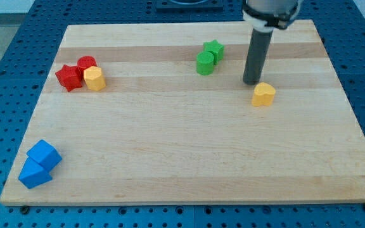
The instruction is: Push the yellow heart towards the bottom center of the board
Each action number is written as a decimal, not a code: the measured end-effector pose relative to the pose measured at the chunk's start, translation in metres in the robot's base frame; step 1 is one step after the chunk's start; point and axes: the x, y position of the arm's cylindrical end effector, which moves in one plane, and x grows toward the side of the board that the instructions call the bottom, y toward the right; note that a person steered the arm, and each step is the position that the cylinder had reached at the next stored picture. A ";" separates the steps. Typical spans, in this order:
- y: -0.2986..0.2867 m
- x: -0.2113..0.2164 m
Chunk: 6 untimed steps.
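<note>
**Tip just behind the yellow heart on the right of the table**

On the wooden table (189,158), a pale board of lengthwise planks lying on a blue perforated surface (5,50), the blocks sit in scattered groups. There is no gripper here, only a straight dark rod, and my tip (252,82) rests on the wood just beyond and slightly left of the yellow heart (263,94), very close to it; whether they touch cannot be told. The yellow heart lies in the right half, nearer the far edge than the near one. Left of the rod, toward the far edge, a green star (213,49) touches a green cylinder-like block (204,63). At far left, a red star (69,77), a second red block (86,63) and a yellow block (95,79) huddle together. In the near left corner two blue blocks (39,164) lie against each other.
</note>
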 end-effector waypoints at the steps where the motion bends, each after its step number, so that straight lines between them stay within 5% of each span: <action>1: 0.026 0.008; 3: 0.038 0.072; 6: 0.014 0.081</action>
